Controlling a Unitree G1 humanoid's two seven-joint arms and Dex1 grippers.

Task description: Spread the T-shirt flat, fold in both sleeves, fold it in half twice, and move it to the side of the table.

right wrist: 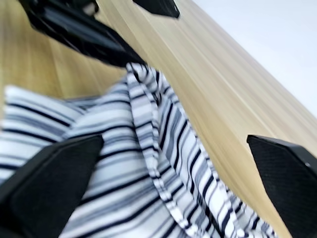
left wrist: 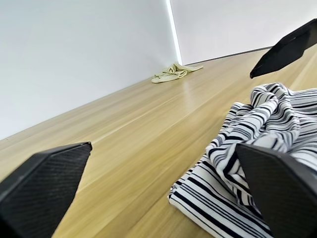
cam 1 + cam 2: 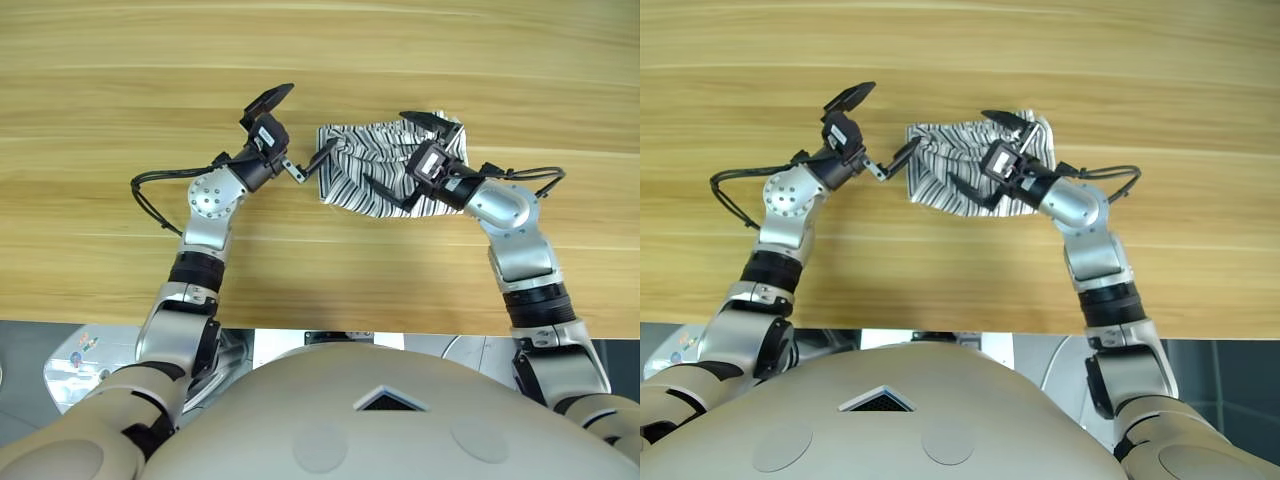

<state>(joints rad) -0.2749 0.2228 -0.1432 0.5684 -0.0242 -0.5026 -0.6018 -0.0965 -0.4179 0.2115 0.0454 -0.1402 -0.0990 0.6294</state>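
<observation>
The wooden table runs across the whole scene, its grain running from side to side. On it lies the T-shirt, white with dark stripes. It is not spread flat. It sits bunched in a rumpled heap with folds and ridges rising from it, and one flatter striped edge lies on the wood on the side toward the robot.

The right pincer hangs over the T-shirt, reaching in from the shirt's right side. It is spread wide, with one finger above the shirt's far edge and the other above its near edge, so the heap lies between them. In the right wrist view the striped cloth fills the space between the two dark fingers. Nothing is gripped, and whether either finger touches the fabric cannot be told.

The left pincer is at the T-shirt's left side and is also spread wide, holding nothing. Its nearer finger points at the shirt's left edge and its tip meets that corner, though contact cannot be told. Its other finger stands over bare wood beyond the shirt.

Well apart from the T-shirt, at the far edge of the table against a white wall, lies a small crumpled yellowish cloth.
</observation>
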